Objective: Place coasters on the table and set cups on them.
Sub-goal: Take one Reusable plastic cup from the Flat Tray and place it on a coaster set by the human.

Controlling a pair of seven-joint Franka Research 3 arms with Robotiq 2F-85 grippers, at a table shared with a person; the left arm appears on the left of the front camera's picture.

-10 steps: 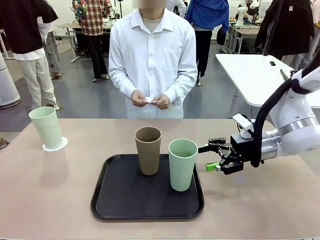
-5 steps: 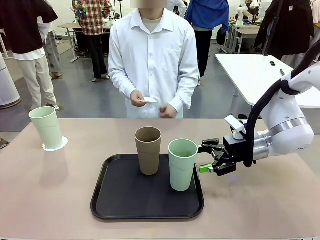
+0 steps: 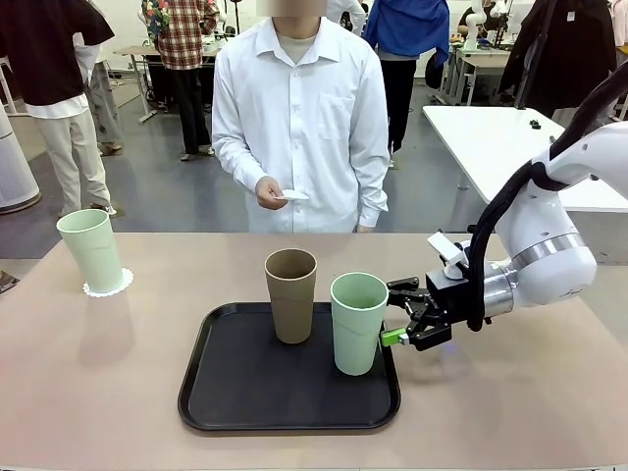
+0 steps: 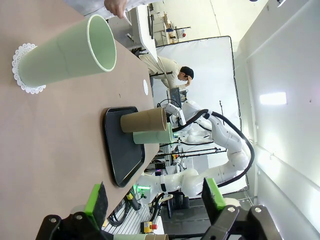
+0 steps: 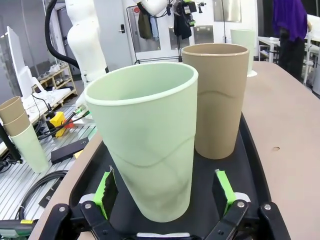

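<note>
Front view: the right tool (image 3: 392,312) reaches in from the right with its fingers spread apart, one on either side of the right flank of the near green cup (image 3: 358,324). That cup stands upright on the black tray (image 3: 289,392), just beside the brown cup (image 3: 291,294). A far green cup (image 3: 91,250) stands on a coaster (image 3: 110,287) at the left end of the beige surface (image 3: 98,373). Across the surface, the person's hand (image 3: 270,191) holds a second coaster (image 3: 293,195).

Left wrist view: the left tool (image 4: 155,200) hangs above the surface (image 4: 60,130) with its green-padded fingers wide apart and nothing between them. The far green cup (image 4: 70,52) sits on its coaster (image 4: 20,70); the tray (image 4: 122,155) carries the brown cup (image 4: 142,120) and the near green cup (image 4: 152,136).

Right wrist view: the right tool (image 5: 165,192) has its fingers apart with the near green cup (image 5: 145,140) between them, not clamped. The brown cup (image 5: 217,100) stands behind it on the tray (image 5: 250,150).
</note>
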